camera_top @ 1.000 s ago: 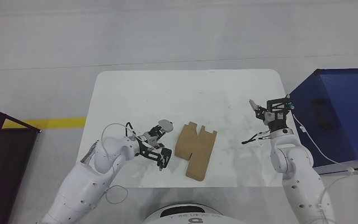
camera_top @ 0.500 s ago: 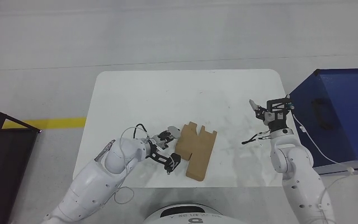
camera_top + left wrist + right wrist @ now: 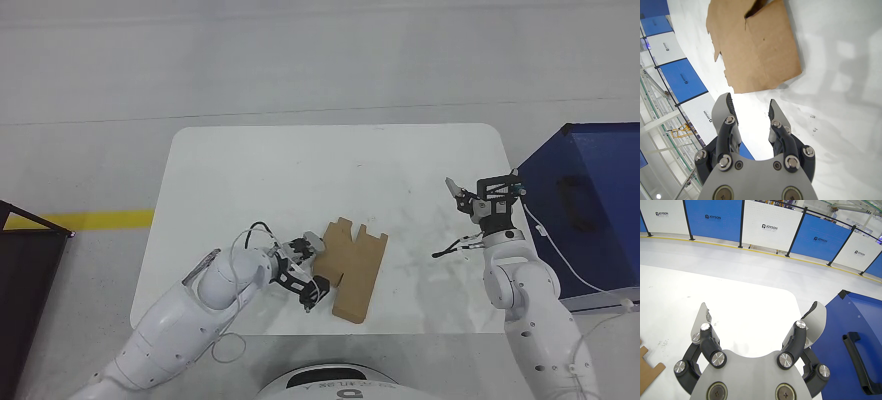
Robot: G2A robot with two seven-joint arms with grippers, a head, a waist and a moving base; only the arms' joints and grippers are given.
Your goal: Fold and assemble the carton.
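Carton (image 3: 757, 47) just ahead of the left fingers (image 3: 720, 111): matt brown cardboard, creased, ragged at the edges. Those fingers are smooth satin metal with black ribbed rubber pads (image 3: 731, 106). Table (image 3: 829, 56) beneath them is white, matt and lightly scuffed. Right fingers (image 3: 700, 317) are the same pale metal; beside them is a bin (image 3: 848, 317), smooth blue plastic by the look of it, with a glossy black handle (image 3: 857, 357).
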